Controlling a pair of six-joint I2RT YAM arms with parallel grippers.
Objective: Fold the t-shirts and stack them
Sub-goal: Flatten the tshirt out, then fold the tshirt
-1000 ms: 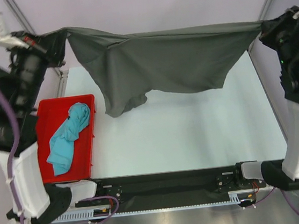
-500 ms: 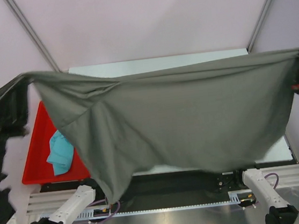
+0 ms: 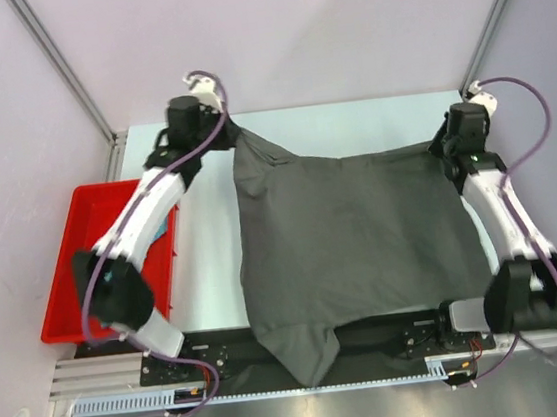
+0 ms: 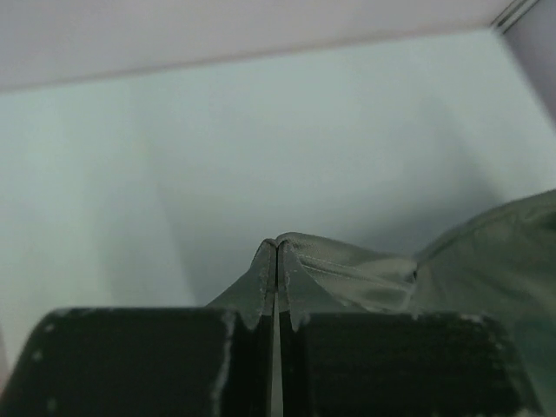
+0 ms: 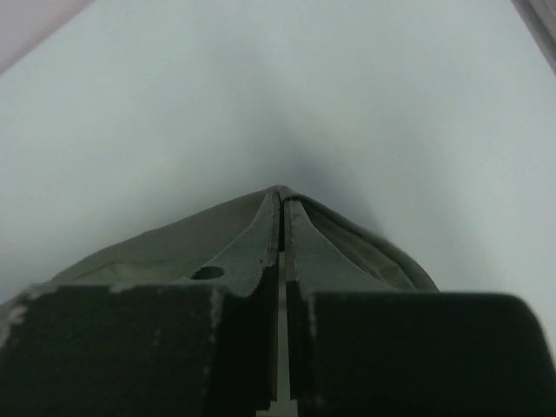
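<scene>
— How far was the task?
— Barely begun, it seemed. The plain dark grey cloth t-shirt (image 3: 353, 240) was held spread in the air above the pale worktop (image 3: 205, 267), near hem over the edge; no fold, no stack.
— The claws?
— The left claw (image 3: 226, 136) and the right claw (image 3: 442, 147) each pinched a far corner. The wrist views showed jaws shut on cloth; only the top view showed the whole shirt.
</scene>
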